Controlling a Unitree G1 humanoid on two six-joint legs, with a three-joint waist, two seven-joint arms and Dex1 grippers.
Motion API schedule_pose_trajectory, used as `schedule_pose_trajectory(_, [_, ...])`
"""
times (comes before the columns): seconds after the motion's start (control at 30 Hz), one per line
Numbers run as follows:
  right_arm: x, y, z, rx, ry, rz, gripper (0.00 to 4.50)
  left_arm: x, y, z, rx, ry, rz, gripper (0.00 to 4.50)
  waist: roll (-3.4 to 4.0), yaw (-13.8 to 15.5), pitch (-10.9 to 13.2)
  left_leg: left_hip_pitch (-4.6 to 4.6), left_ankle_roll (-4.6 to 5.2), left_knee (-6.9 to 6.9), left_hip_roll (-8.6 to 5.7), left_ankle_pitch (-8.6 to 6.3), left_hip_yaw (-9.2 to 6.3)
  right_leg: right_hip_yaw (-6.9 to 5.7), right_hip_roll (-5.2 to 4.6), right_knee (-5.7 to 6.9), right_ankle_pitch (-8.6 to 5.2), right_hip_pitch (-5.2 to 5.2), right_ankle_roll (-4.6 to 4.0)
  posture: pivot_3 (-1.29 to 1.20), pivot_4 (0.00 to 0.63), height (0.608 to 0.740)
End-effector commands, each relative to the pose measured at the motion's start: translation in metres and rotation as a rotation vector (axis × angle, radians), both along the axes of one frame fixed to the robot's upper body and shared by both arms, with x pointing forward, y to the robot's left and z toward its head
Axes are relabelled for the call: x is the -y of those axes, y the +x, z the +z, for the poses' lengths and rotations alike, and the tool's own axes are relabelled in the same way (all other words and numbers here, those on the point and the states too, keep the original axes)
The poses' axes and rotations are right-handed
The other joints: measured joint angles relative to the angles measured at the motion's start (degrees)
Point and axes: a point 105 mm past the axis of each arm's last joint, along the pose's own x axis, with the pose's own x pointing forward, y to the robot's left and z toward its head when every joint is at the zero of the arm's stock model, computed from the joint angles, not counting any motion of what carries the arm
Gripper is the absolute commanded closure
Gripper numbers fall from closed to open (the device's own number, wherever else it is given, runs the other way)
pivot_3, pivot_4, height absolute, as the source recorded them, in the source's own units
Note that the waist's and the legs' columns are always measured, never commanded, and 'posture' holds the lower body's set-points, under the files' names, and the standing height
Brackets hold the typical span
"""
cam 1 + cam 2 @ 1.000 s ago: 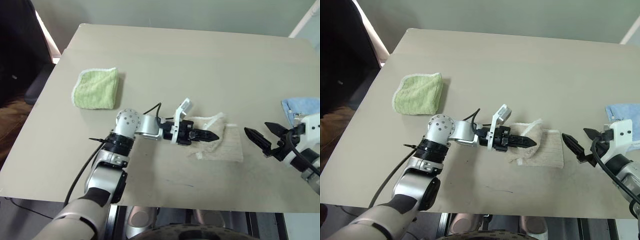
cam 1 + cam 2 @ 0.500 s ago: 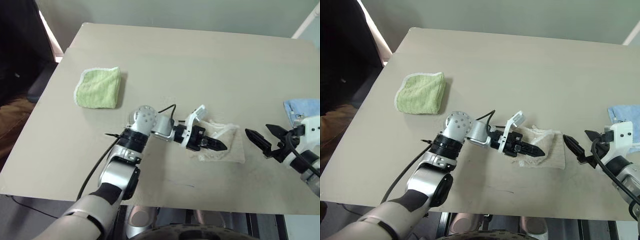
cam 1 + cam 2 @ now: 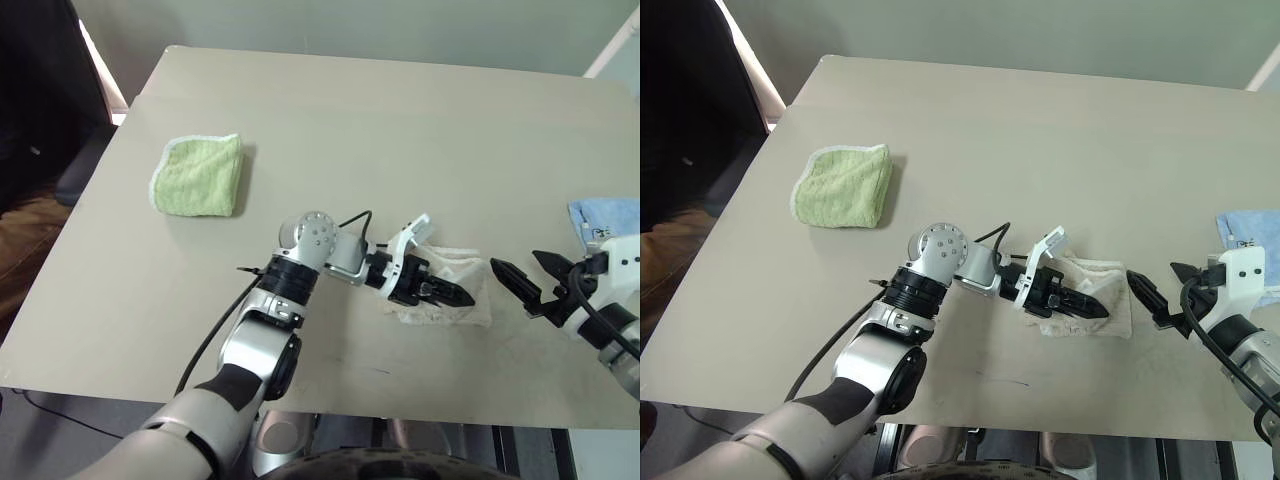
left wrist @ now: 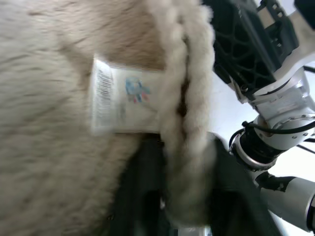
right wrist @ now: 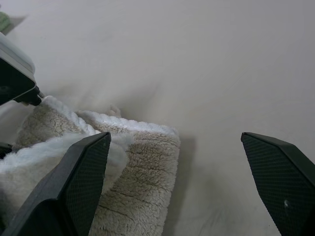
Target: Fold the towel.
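Your left gripper [image 3: 452, 293] lay over the soft, floppy towel [image 3: 472, 302], grip unclear; your right gripper [image 3: 530, 284] gaped empty. Pinching its corded edge looked safest.

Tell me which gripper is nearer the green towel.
Left. The left gripper is over the beige towel near the table's middle, closer to the green towel at the far left. The right gripper hovers beyond the beige towel, further right.
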Motion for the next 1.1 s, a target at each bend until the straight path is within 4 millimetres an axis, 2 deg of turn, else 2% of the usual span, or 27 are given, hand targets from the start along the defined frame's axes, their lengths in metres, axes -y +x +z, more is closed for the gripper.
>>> schedule_pose_trajectory(0.03, [-0.001, 0.001, 0.010, 0.047, -0.025, -0.002, 0.00, 0.005, 0.000, 0.010, 0.017, -0.041, -0.008, 1.94, 0.00, 0.0, 0.0, 0.00, 0.01, 0.00, -0.01, 0.00, 0.00, 0.00, -0.01, 0.00, 0.00, 0.00, 0.01, 0.00, 0.150, 0.728])
schedule_pose_trajectory(0.2, [-0.001, 0.004, 0.015, 0.072, -0.024, 0.000, 0.00, 0.003, 0.007, 0.022, 0.046, -0.089, 0.024, 0.21, 0.00, 0.0, 0.0, 0.00, 0.03, 0.01, -0.02, 0.01, 0.03, 0.00, -0.04, 0.00, 0.01, 0.00, 0.05, 0.00, 0.150, 0.728])
schedule_pose_trajectory(0.23, [0.000, 0.005, 0.018, 0.089, -0.019, -0.003, 0.00, 0.002, 0.010, 0.027, 0.051, -0.110, 0.039, 0.04, 0.00, 0.0, 0.0, 0.01, 0.04, 0.01, -0.02, 0.01, 0.03, 0.00, -0.04, 0.00, 0.02, 0.00, 0.06, 0.00, 0.150, 0.728])
schedule_pose_trajectory(0.43, [-0.004, 0.004, 0.024, 0.104, 0.031, 0.031, 0.00, -0.011, 0.024, 0.055, 0.180, -0.223, 0.120, 0.04, 0.01, 0.0, 0.0, -0.01, 0.09, 0.05, -0.04, 0.04, 0.05, 0.00, -0.08, 0.01, 0.06, 0.00, 0.13, 0.00, 0.150, 0.728])
schedule_pose_trajectory(0.6, [-0.014, 0.003, 0.018, 0.012, 0.160, 0.071, 0.00, -0.037, 0.036, 0.072, 0.355, -0.335, 0.220, 0.04, 0.01, 0.0, 0.0, -0.01, 0.09, 0.05, -0.04, 0.03, 0.07, 0.01, -0.07, 0.00, 0.05, 0.00, 0.12, 0.00, 0.150, 0.728])
schedule_pose_trajectory(0.7, [-0.024, 0.006, 0.022, 0.006, 0.179, 0.105, 0.00, -0.051, 0.044, 0.074, 0.554, -0.424, 0.300, 0.04, 0.03, -0.1, 0.0, 0.02, 0.09, 0.05, -0.04, 0.03, 0.07, 0.07, -0.07, 0.00, 0.05, -0.02, 0.13, 0.00, 0.150, 0.728])
schedule_pose_trajectory(0.8, [-0.047, 0.013, 0.040, 0.133, 0.087, 0.186, 0.00, -0.060, 0.056, 0.062, 0.853, -0.383, 0.366, 0.04, 0.06, -0.2, 0.0, 0.04, 0.11, 0.09, -0.03, 0.01, 0.04, 0.07, -0.04, 0.02, 0.07, -0.02, 0.11, 0.00, 0.150, 0.728])
schedule_pose_trajectory(0.9, [-0.062, 0.012, 0.038, 0.138, 0.093, 0.240, 0.61, -0.061, 0.052, 0.057, 0.994, -0.413, 0.347, 0.00, 0.06, 0.2, 0.0, -0.07, 0.18, 0.21, -0.03, -0.01, -0.05, 0.00, -0.03, 0.02, 0.12, -0.02, 0.08, 0.00, 0.150, 0.728])
schedule_pose_trajectory(1.0, [-0.072, 0.014, 0.035, 0.162, 0.114, 0.237, 1.53, -0.060, 0.044, 0.050, 1.102, -0.447, 0.295, 0.00, 0.09, 0.3, -0.1, -0.26, 0.27, 0.42, -0.04, -0.14, -0.13, -0.04, -0.04, 0.01, 0.13, -0.07, 0.07, 0.00, 0.150, 0.728])
schedule_pose_trajectory(1.1, [-0.079, 0.015, 0.029, 0.185, 0.133, 0.220, 2.59, -0.058, 0.036, 0.049, 1.125, -0.514, 0.261, 0.89, 0.13, 0.3, -0.1, -0.54, 0.40, 0.79, -0.04, -0.36, -0.13, -0.07, -0.05, 0.03, 0.40, -0.19, -0.37, 0.00, 0.150, 0.728])
